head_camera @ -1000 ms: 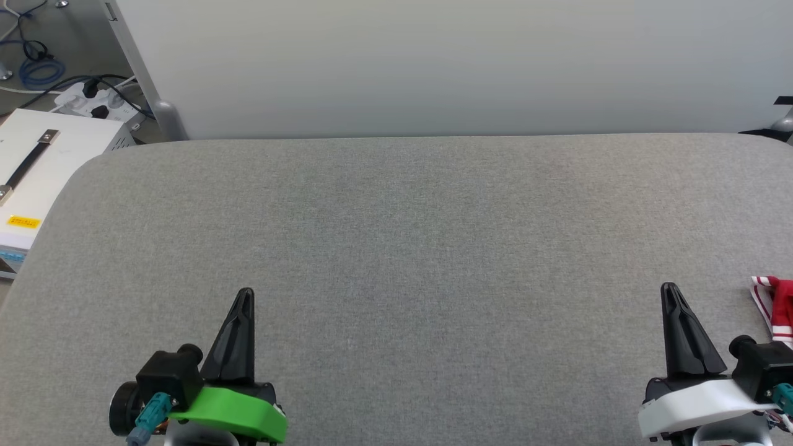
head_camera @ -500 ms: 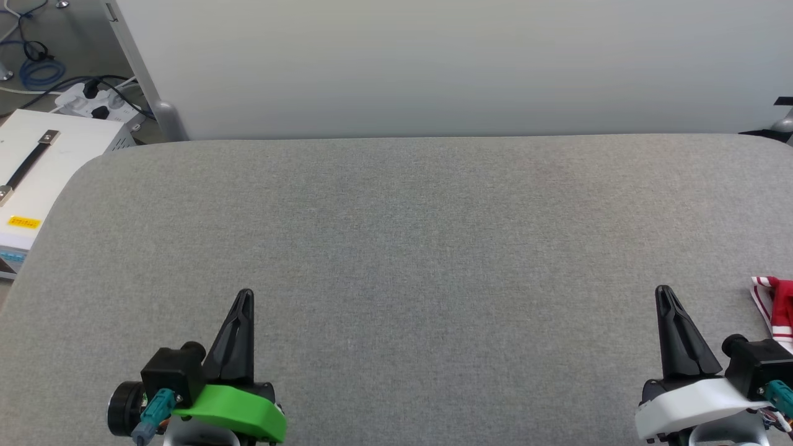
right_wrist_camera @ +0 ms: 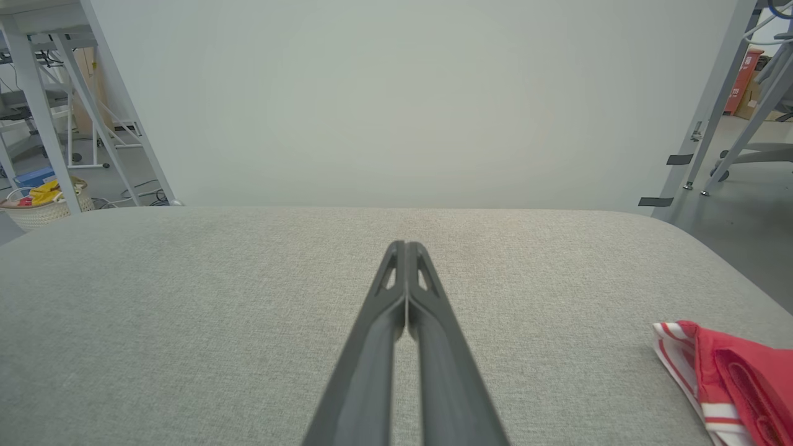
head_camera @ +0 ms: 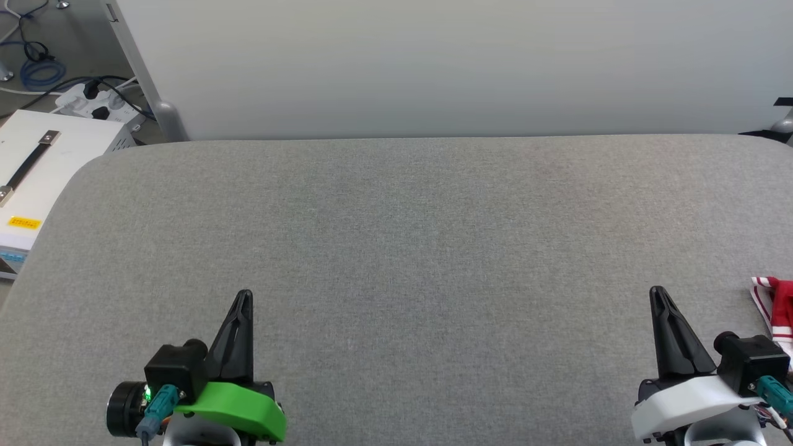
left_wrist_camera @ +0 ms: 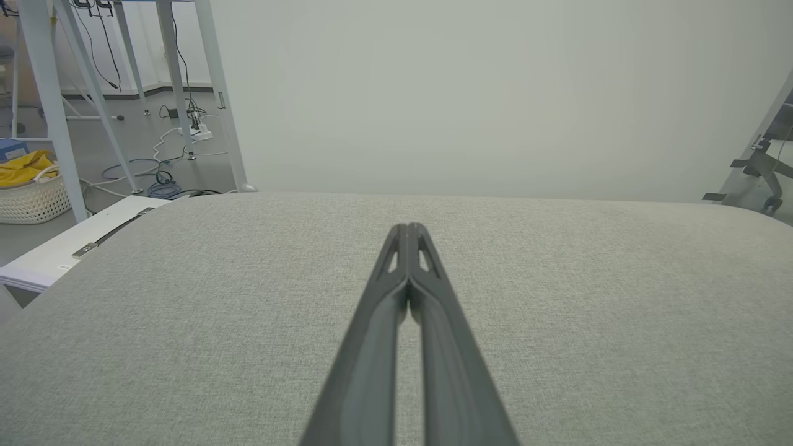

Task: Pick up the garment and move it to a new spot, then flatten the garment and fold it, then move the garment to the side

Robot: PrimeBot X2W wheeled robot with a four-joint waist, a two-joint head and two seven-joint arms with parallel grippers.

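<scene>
Two end effectors: left end effector [head_camera: 245, 295] and right end effector [head_camera: 657, 291], both clenched tip to tip, grasping nothing, pointing forward over one grey bench [head_camera: 396, 235]. One garment [head_camera: 782, 303] is lying bunched at the bench's right edge, near the right end effector but not touching it. One white box [head_camera: 37, 179] is sitting off the left corner, carrying one yellow label [head_camera: 23, 222], its writing too small to read.

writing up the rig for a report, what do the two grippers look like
Both have two long dark fingers tapering to a point, with slotted cut-outs near the tips. The left gripper sits on a bright green shell, the right gripper on a white shell. Each carries a black camera block with a teal cable plug; a small green light glows on the left one.
</scene>
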